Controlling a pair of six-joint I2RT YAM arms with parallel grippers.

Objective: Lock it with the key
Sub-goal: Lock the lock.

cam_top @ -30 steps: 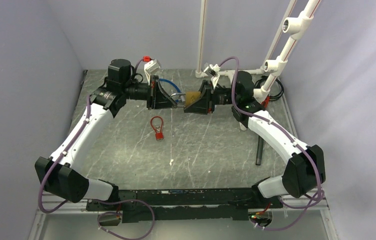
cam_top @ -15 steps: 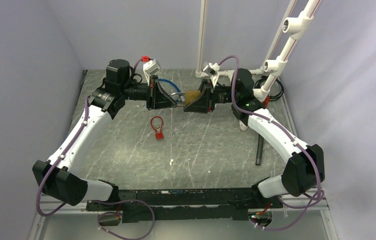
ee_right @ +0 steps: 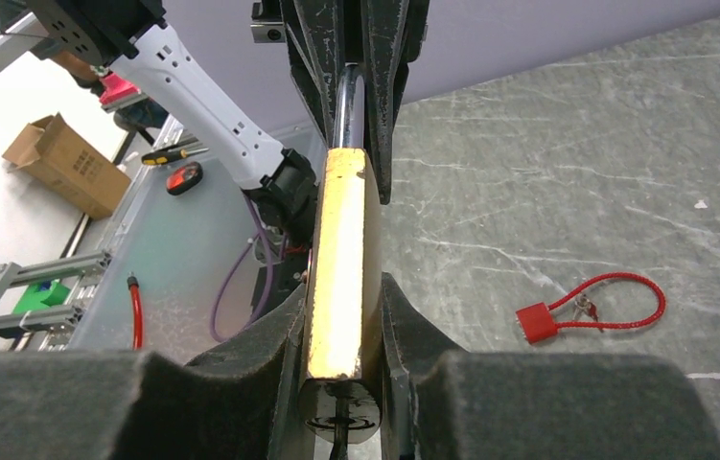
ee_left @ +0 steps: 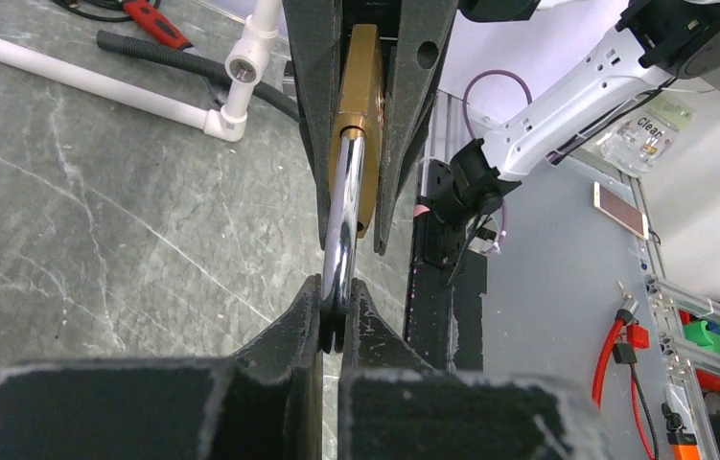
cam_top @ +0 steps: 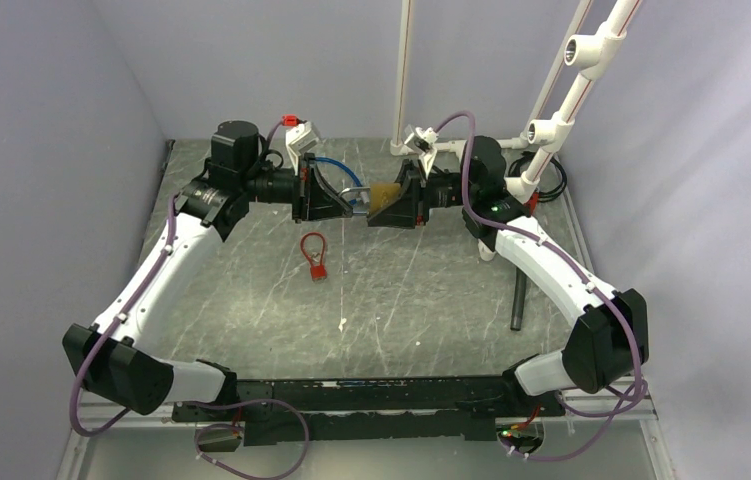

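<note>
From above, the two arms meet nose to nose at the far side of the tabletop [cam_top: 251,300]. The padlock [cam_top: 384,192] hangs in the air between them. The left hand [cam_top: 353,203] and right hand [cam_top: 391,200] each have an end of it. A blue cable [cam_top: 336,163] curls just behind the left hand, and a red cable lock [cam_top: 315,255] lies loose below it on the near side.

On the left wrist view, the fingers are pressed together on the bend of the shackle [ee_left: 341,220]. The brass body sits beyond, clamped by the other hand.

On the right wrist view, the fingers pinch the brass body flat between them. Off to this hand's right, the key [ee_right: 581,307] looks to be the small silvery bit on the red loop, though it's too tiny to be sure.

So the lock looks steadied and the key not yet fetched. Next, I'd judge one hand must let go and pick that key off the tabletop with a fine pinch.

The keyhole end is in view near the bottom edge. I can't tell whether anything sits in it, or whether the shackle is fully seated.
</note>
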